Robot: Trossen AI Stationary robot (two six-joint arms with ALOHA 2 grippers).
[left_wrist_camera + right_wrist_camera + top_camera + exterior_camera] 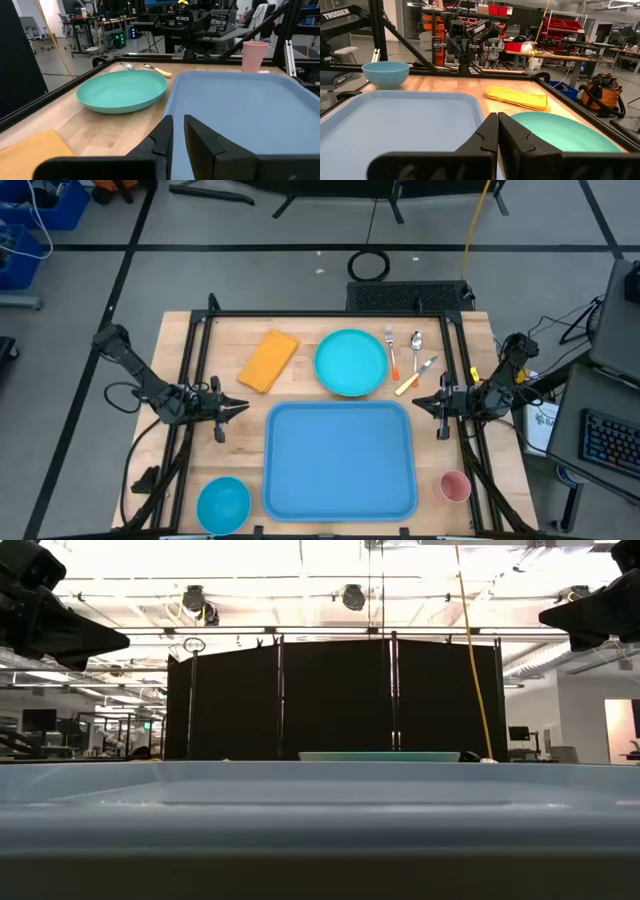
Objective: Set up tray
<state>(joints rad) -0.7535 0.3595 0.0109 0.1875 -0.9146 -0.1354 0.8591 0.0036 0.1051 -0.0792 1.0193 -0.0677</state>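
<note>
Left claw (243,407) and right claw (417,404), both nearly closed and empty, hover at opposite sides of the bare tray (340,460) between them. Beyond lie plate (351,362), napkin (268,361) and cutlery (408,360). Likely risk: a reaching claw clips the raised rim, shifting the tray.

One tray (340,460) lies on the tabletop (300,392), between the two sets of fingers. There is one round teal plate (351,362), one small blue bowl (223,504), one pink cup (455,486) and one folded yellow cloth (268,360). The cutlery numbers three pieces: one fork (391,351) with an orange handle, one spoon (416,344) and one knife (415,376) with a yellow handle. Two arms carry the fingers: the left fingers (240,407) and the right fingers (420,404), one pair each.
</note>
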